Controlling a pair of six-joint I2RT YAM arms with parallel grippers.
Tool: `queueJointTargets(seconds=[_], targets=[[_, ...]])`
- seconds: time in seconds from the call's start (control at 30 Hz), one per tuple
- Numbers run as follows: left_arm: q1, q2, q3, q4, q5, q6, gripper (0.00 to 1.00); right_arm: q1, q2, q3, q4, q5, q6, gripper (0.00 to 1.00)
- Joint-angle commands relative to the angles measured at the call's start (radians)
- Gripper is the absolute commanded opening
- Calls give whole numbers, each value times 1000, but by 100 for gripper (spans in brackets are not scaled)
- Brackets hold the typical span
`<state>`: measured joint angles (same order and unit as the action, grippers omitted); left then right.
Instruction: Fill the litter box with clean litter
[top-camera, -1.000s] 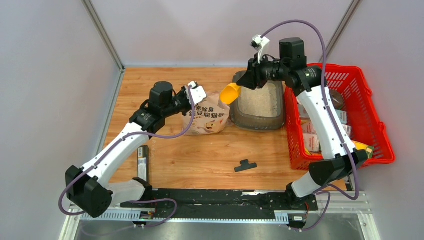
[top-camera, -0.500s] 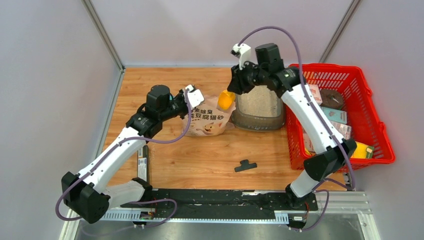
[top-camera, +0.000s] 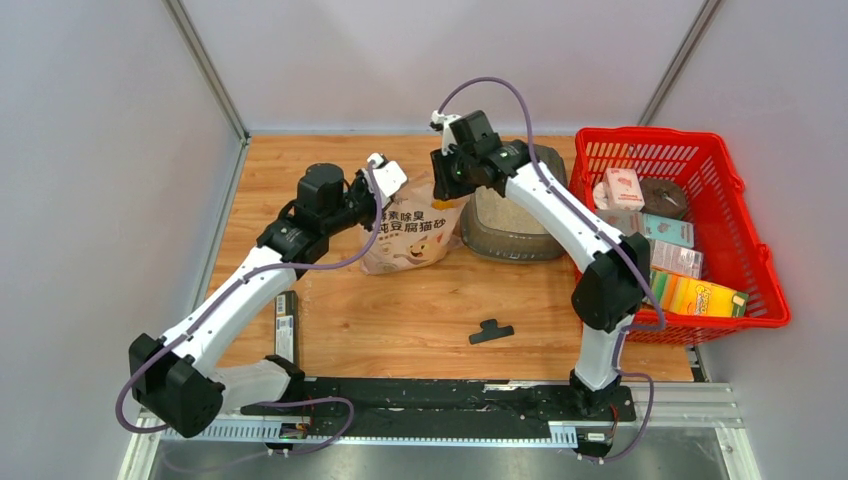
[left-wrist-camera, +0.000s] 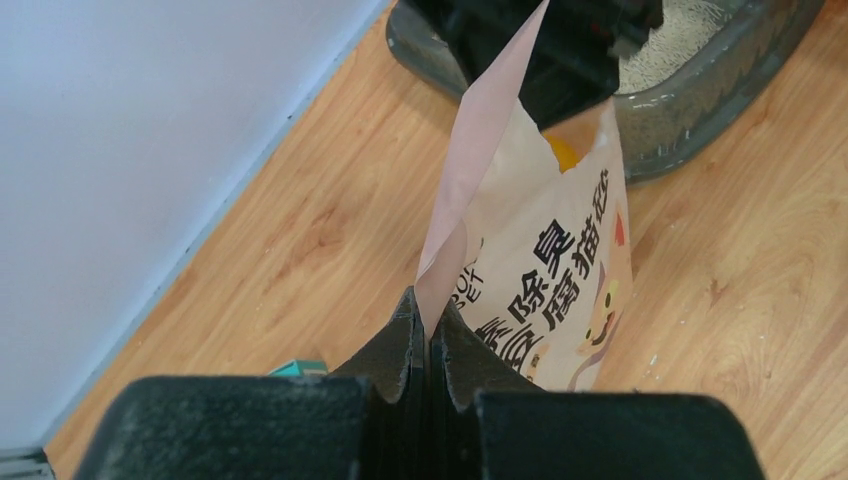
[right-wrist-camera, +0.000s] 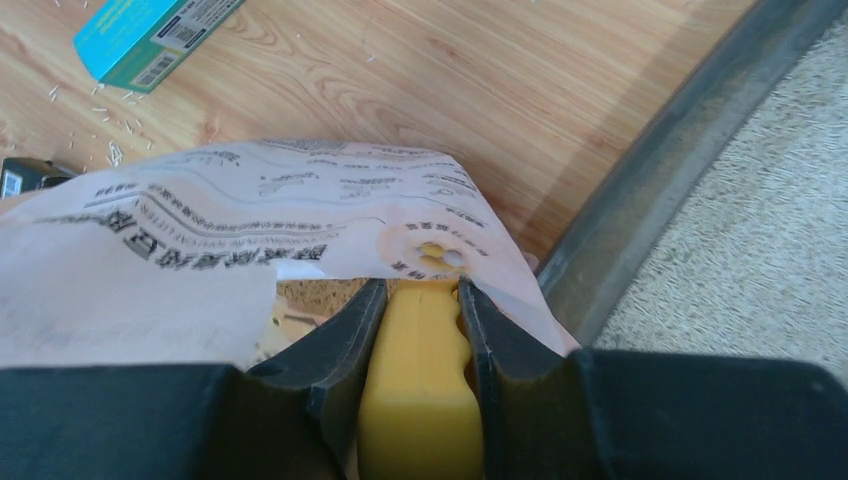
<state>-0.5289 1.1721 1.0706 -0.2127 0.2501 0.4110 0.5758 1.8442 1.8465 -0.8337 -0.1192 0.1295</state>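
Some clean litter (top-camera: 505, 212) already covers the floor of the litter box (top-camera: 512, 250). The box sits on the desk (top-camera: 400, 320) at the far side, between the printed bag (top-camera: 405, 238) on its left and the red basket (top-camera: 765, 300) on its right. From where I stand the layer looks shallow, well below the rim, so I'd judge the filling partly done, with more scoops to come. The left end effector (left-wrist-camera: 428, 322) is pinched tight on the bag's top edge, holding the mouth up and open. The right end effector (right-wrist-camera: 420, 290) is clamped on the handle of the yellow scoop (right-wrist-camera: 415, 420). The scoop's head is down inside the bag's mouth, hidden by the plastic, so I cannot tell whether it is loaded. What is left, by my reckoning, is to lift out a scoopful, carry it right over the box wall, tip it, and repeat until the bed is deep enough.
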Motion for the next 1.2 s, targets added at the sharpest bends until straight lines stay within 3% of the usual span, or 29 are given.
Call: queueJointTargets(seconds=[0.0,0.1,0.23,0.43,0.63,0.9,1.17], targets=[[-2,-19,115,256,3,-84,0,25,84,28,41,139,41,0],[-2,-6,118,265,2,-86,0,44,116,-2,38,135,65,0],[-2,4,127,269,-3,-90,0,35,135,-59,39,-32,148,0],[-2,26,152,256,-8,-95,0,-63,179,-43,163,-521,284,0],[-2,47,193,190,-17,-87,0,-132,219,-13,307,-764,429,0],[-2,63,238,153,-25,-29,0,-217,196,36,398,-827,555,0],[-2,54,261,165,31,126,0,-332,115,3,375,-812,526,0]])
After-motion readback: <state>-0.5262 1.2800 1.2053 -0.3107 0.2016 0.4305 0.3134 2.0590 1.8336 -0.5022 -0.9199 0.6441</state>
